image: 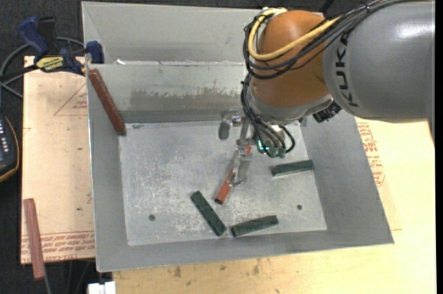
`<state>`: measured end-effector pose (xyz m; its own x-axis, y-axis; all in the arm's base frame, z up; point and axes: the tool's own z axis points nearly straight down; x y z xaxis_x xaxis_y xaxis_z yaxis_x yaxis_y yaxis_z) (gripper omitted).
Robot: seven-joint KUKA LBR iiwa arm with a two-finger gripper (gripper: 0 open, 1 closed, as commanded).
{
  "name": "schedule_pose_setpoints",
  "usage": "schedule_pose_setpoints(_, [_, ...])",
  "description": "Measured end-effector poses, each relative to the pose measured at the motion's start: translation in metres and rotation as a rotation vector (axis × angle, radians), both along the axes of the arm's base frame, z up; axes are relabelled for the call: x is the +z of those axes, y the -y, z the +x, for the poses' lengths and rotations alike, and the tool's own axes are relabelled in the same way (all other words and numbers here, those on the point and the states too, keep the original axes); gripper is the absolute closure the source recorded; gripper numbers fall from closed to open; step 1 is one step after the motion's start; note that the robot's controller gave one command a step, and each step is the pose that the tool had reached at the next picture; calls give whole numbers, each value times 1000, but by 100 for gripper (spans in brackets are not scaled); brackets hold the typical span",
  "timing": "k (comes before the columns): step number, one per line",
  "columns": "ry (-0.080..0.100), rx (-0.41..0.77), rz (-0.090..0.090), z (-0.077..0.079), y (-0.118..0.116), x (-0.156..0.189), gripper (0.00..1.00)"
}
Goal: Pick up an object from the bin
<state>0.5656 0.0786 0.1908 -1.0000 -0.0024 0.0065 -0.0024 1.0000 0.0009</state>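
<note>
While the pincer (239, 171), state unclear, hangs over it, the red-brown stick (223, 191) slants down-left.

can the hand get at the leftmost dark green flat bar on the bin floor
Probably yes: the hand hangs near the dark green flat bar, which lies uncovered, away from the bin's walls; only a second dark green flat bar crowds one end.

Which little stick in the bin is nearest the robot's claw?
The short orange-red stick at the floor's middle, right by the gripper; the dark green sticks lie farther off.
</note>
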Motion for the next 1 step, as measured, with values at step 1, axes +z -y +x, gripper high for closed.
schedule_pose_setpoints(1, [9,70,2,-61,27,-122,0])
